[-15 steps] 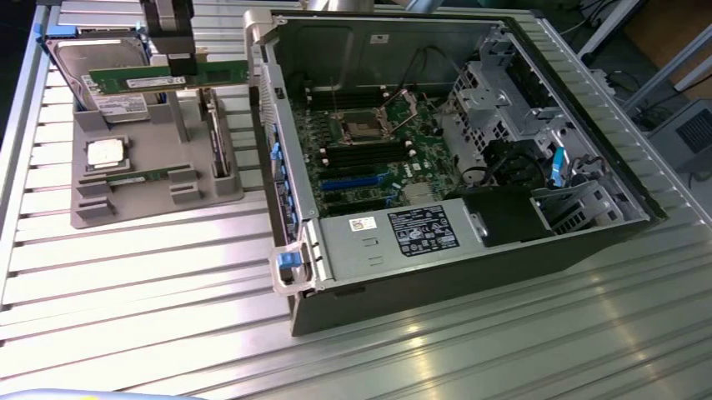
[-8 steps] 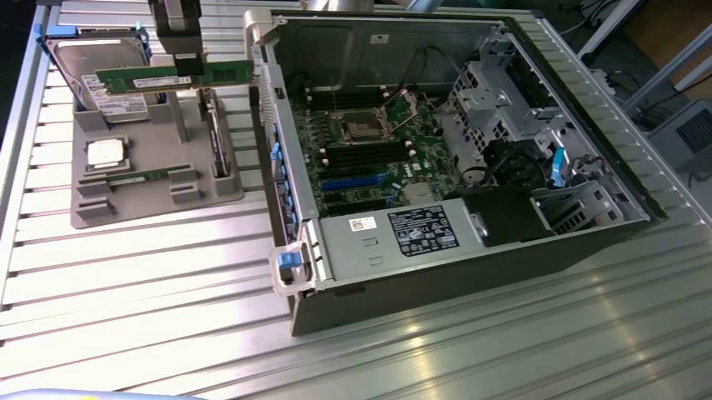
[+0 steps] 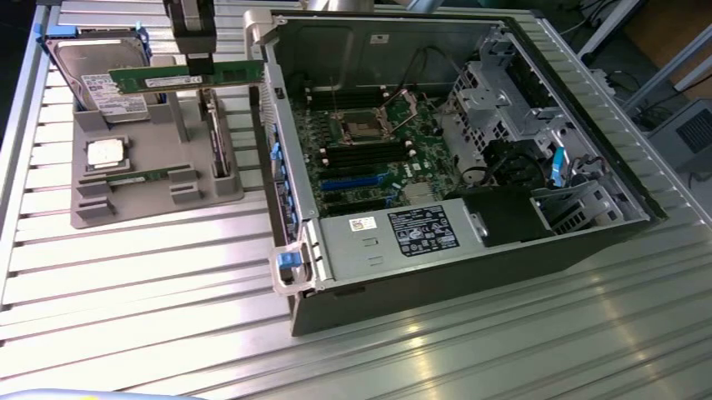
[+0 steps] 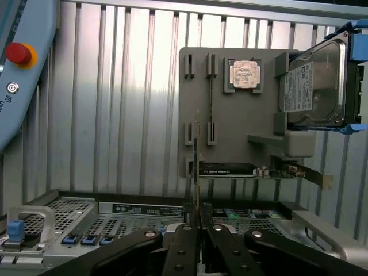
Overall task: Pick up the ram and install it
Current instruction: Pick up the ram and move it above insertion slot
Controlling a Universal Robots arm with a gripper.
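Gripper (image 3: 200, 67): clamped tight on the ram, at about eleven o'clock in the exterior view; in the wrist view (image 4: 198, 223) its dark fingers (image 4: 184, 238) met on either face of the stick.
Hard drive (image 3: 100, 71): stood tilted in its blue rails at the tray's eleven o'clock corner.
Processor chip (image 3: 106, 153): lay flat in its pocket, at six o'clock from the drive.
Second green stick (image 3: 139, 177): sat in a slot just beside the chip, at five o'clock from it.
Tray (image 3: 145, 204): grey, rested on the slatted metal table (image 3: 133, 283), at nine o'clock from the case.
Ram (image 3: 156, 79): hung level in the grip above the tray's far end, overlapping the drive, outside the case; seen edge-on from the wrist (image 4: 197, 172).
Expansion card (image 3: 218, 137): stood on edge along the tray's three o'clock side.
Computer case (image 3: 601, 175): lay open, side panel off.
Motherboard (image 3: 373, 142): faced up inside.
Power supply (image 3: 406, 233): sat at six o'clock from the board.
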